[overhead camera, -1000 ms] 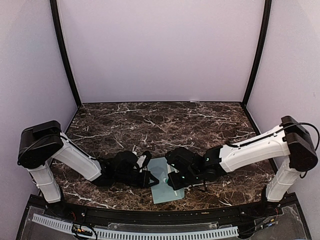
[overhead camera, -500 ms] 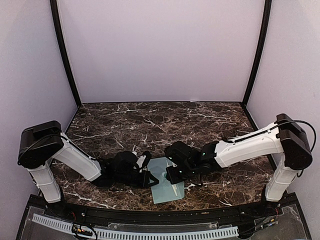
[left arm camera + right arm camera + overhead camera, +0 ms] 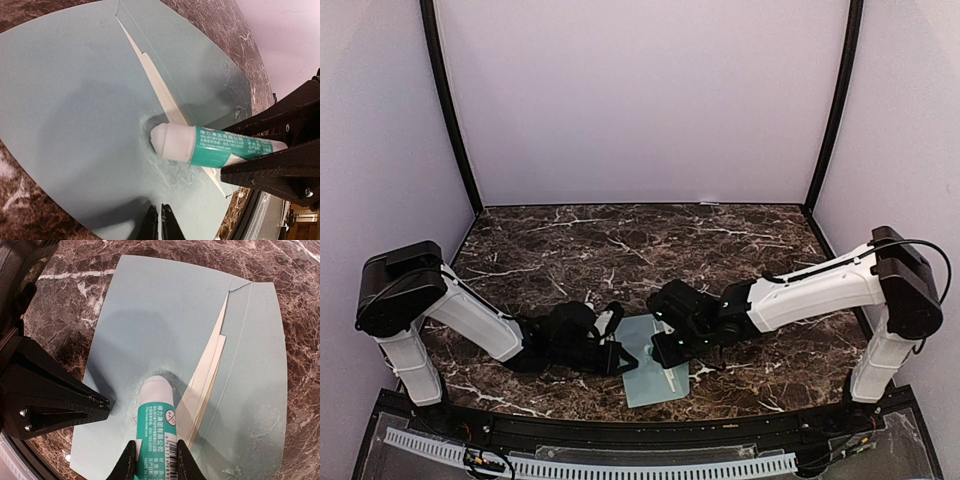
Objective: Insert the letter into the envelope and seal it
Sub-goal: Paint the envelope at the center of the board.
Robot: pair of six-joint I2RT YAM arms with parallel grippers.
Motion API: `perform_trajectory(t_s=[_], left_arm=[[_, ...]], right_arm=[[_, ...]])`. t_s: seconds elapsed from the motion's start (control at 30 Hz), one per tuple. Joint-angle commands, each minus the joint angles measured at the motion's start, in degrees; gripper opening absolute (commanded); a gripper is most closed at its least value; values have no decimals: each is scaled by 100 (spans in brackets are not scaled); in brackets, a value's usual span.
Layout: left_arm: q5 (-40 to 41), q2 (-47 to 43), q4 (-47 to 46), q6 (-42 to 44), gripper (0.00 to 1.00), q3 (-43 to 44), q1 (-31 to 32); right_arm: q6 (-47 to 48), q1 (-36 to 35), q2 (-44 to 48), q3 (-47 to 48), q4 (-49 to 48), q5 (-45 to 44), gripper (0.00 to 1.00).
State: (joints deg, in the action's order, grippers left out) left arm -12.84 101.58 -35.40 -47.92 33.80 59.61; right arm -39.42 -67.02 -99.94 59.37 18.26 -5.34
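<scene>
Spanning the booth, one marble table [image 3: 720, 240] shows most of its open surface behind the two arms, which meet near the front edge. One teal envelope [image 3: 650, 372] lies flat between them; the left gripper [image 3: 159, 216], pinched closed and holding nothing, touches its edge, while the right gripper [image 3: 155, 452] clenches the single glue stick [image 3: 156, 407], tip on the paper.
</scene>
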Motion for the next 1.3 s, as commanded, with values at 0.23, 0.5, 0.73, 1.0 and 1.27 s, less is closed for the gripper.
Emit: perform_trajectory(t_s=[0.23,0.5,0.73,1.0,1.27], left_arm=[[44,143,563,114,4,14,-8],[46,143,547,108,3,6,-7],[25,143,543,113,3,-14,-11],[-9,147,580,188,3,-5,-11],[-22,208,613,210,1,4,-11]], right_arm=[[-140,-332,301,-68,890,360,7],[-163,-413,301,-74,910,509,7],[-196,-373,147,58,1067,205,7],[-44,-158,15,151,1106,75,7],[177,108,-153,192,1005,78,7]])
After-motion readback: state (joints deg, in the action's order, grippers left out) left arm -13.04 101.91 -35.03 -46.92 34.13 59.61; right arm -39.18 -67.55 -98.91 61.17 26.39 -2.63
